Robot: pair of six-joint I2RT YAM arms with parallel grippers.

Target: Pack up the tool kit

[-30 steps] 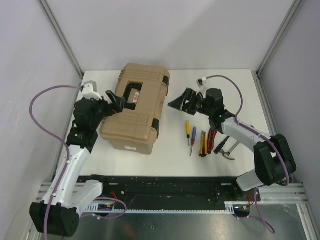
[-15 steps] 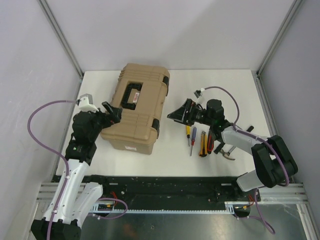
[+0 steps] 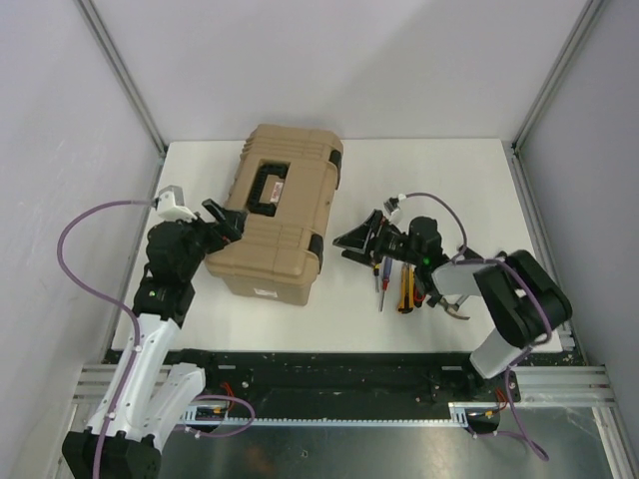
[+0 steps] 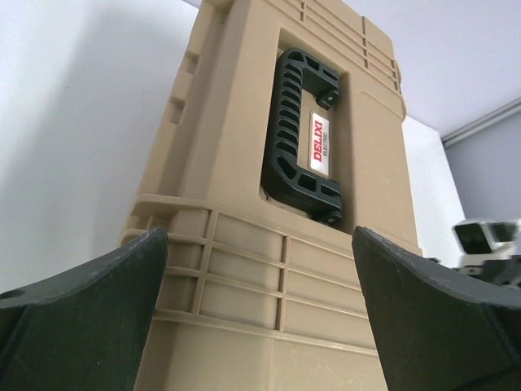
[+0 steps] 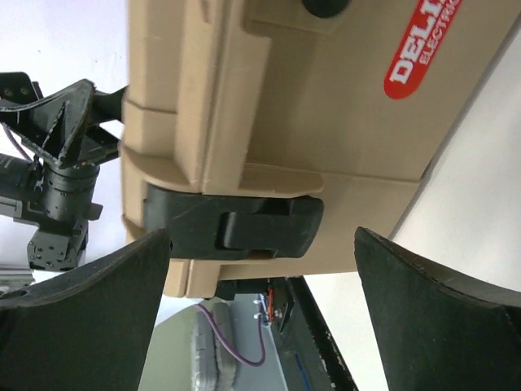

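The left gripper (image 3: 224,224) is wide open and holds nothing. It sits just beside the left side of the tan case (image 3: 283,210). The right gripper (image 3: 356,239) is wide open and empty too. It faces a black latch (image 5: 232,225) on the other side. The case is shut on the bench (image 3: 449,180). The screwdrivers (image 3: 380,278) and yellow knife (image 3: 405,289) lie beside it. I think the step is opening the case. Next, the latch needs flipping up.
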